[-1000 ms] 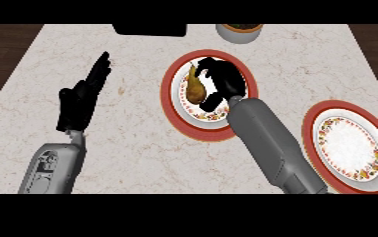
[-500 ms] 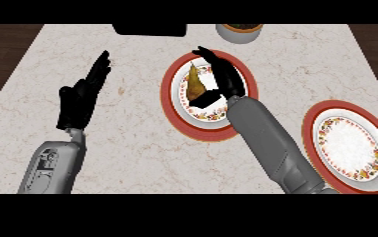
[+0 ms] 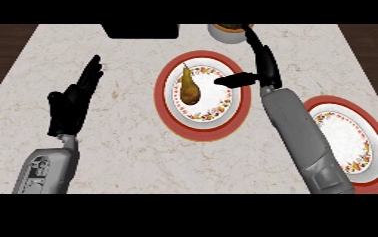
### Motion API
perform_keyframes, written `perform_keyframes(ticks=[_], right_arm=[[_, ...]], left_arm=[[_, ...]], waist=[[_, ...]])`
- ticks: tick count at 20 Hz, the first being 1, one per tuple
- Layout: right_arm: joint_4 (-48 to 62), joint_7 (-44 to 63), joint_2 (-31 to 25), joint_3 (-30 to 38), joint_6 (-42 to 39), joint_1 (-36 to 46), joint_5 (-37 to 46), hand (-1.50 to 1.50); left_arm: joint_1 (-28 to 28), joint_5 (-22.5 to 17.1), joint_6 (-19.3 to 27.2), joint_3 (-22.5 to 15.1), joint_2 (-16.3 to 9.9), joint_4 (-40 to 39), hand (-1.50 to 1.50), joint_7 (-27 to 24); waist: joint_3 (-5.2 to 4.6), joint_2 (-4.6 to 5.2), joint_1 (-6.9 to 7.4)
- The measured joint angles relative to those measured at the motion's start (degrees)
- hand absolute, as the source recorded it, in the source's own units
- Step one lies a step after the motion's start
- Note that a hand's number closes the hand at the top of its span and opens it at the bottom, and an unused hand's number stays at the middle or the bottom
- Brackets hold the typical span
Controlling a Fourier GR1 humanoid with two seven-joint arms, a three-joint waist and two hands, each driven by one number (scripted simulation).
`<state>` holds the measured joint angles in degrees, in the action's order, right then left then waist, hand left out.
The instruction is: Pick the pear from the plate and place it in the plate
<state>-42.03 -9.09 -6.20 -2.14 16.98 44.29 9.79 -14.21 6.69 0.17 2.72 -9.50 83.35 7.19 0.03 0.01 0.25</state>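
A brown-yellow pear [image 3: 190, 86] lies on its side, stem away from me, in the left half of a white flowered plate with a red rim [image 3: 207, 133] at the counter's middle. My right hand [image 3: 264, 67] stands over this plate's right edge, fingers straight and pointing away, thumb sticking out left toward the pear without touching it. It is open and holds nothing. A second plate of the same kind [image 3: 343, 102] sits at the right, partly hidden by my right forearm. My left hand [image 3: 72, 103] rests open at the left, fingers up.
A black block [image 3: 140, 30] lies at the counter's far edge, with a pale round bowl [image 3: 230, 32] beside it, just beyond my right fingertips. The marble counter ends in dark wood at the far left and right corners.
My right hand, curled over the pear a second ago, has opened and drawn off to the right, leaving the pear in full view on the plate. The left hand has stayed still.
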Motion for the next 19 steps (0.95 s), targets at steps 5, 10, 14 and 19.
perform_keyframes(ticks=[5, 10, 14, 19], right_arm=[[-2.77, -4.21, -6.62, 4.49, -6.07, -5.58, -4.15, -1.50], [-2.28, -6.87, -12.80, 7.83, -13.86, -7.95, -6.87, -1.50], [1.17, -10.21, -16.17, 9.61, -17.89, -8.36, -7.06, -1.50], [7.46, -15.50, -19.80, 12.32, -22.28, -7.91, -7.50, -1.50]], left_arm=[[-0.41, 0.23, 0.33, 0.64, 0.34, -2.96, 0.00, -2.55], [-0.32, 0.40, -0.03, 0.32, 0.40, -1.24, 0.00, -1.02], [-0.89, 0.18, -0.66, 0.84, 0.11, -1.75, 0.00, -1.08], [-1.46, 0.73, -0.08, 0.72, 0.83, -2.00, 0.00, -0.80]], waist=[[-0.02, 0.02, -0.52], [-0.01, 0.03, -0.19], [-0.02, 0.08, 0.00], [0.00, 0.15, 0.17]])
